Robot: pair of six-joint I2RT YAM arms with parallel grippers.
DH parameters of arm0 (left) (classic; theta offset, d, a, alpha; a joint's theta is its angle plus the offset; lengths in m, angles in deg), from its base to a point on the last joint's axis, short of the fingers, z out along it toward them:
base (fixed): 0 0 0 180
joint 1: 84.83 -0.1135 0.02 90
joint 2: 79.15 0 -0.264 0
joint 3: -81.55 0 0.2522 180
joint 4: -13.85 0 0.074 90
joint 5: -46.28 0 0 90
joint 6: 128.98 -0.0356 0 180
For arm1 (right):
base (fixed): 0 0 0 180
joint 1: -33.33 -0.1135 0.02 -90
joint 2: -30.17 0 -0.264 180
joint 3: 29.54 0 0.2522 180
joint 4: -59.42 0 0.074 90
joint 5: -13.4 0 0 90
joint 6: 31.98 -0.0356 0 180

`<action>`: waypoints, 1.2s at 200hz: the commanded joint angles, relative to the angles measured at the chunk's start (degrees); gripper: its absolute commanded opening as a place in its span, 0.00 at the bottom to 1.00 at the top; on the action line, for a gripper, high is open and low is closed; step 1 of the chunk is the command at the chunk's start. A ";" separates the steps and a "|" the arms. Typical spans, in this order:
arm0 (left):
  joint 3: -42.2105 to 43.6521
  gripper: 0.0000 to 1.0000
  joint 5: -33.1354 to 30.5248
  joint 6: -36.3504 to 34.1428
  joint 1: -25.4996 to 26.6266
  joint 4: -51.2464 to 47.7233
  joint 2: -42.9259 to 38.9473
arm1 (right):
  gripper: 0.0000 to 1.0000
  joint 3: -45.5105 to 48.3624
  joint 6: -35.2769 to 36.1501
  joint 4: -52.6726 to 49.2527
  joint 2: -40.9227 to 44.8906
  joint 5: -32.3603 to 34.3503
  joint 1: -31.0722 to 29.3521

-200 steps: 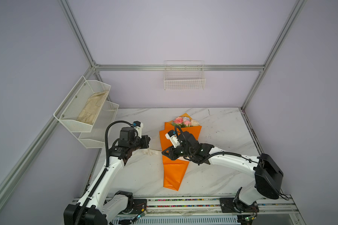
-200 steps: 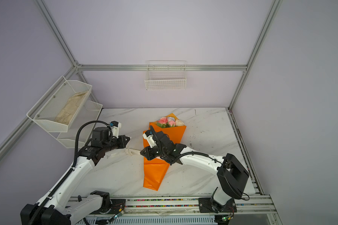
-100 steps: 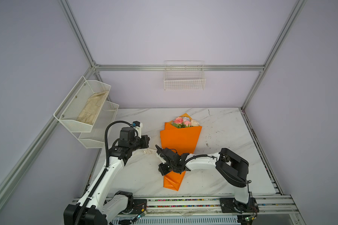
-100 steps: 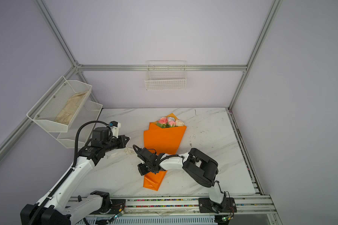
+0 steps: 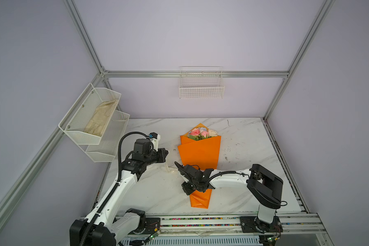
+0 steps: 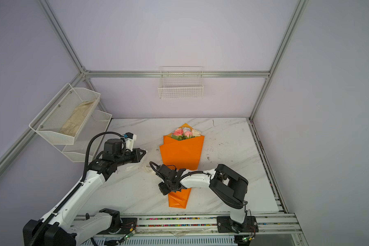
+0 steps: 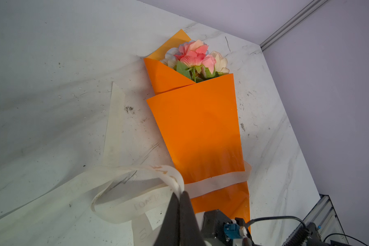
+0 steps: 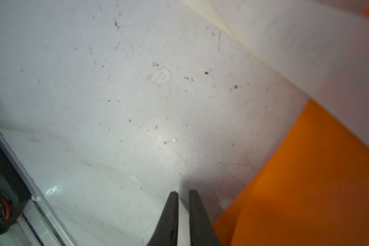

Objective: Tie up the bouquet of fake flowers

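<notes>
Bouquet (image 5: 198, 153) lies flat mid-desk (image 5: 247, 136). Long axis runs back wall → front rail: blooms at wall end, narrow tip at rail end. Ribbon (image 7: 218, 181) crosses the paper low down, w/ slack loop on desk on L side.

L end effector (image 7: 178, 194): tips pressed together, pinching ribbon just beside bouquet's L edge.

R end effector (image 8: 183, 192): tips a slit apart, nothing betw. them, aimed at bare desk beside narrow end. R arm is nearer, wrist over paper.

Judgement: slack loop + R arm crowd the knot spot.

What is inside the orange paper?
Pink and cream fake flowers with green leaves poke out of the orange paper. Farther in, the stems are covered and cannot be seen.
</notes>
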 commanded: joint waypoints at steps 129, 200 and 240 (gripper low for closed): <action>-2.36 0.00 7.61 -5.20 2.04 3.79 0.40 | 0.56 10.10 20.83 48.51 10.88 -10.78 13.23; -2.21 0.00 8.76 -4.81 2.12 3.70 -0.39 | 0.56 4.12 25.70 59.81 -2.00 -8.45 13.09; -2.56 0.00 9.32 -4.76 2.12 3.71 -0.30 | 0.46 0.53 23.24 64.53 -7.78 -11.43 12.71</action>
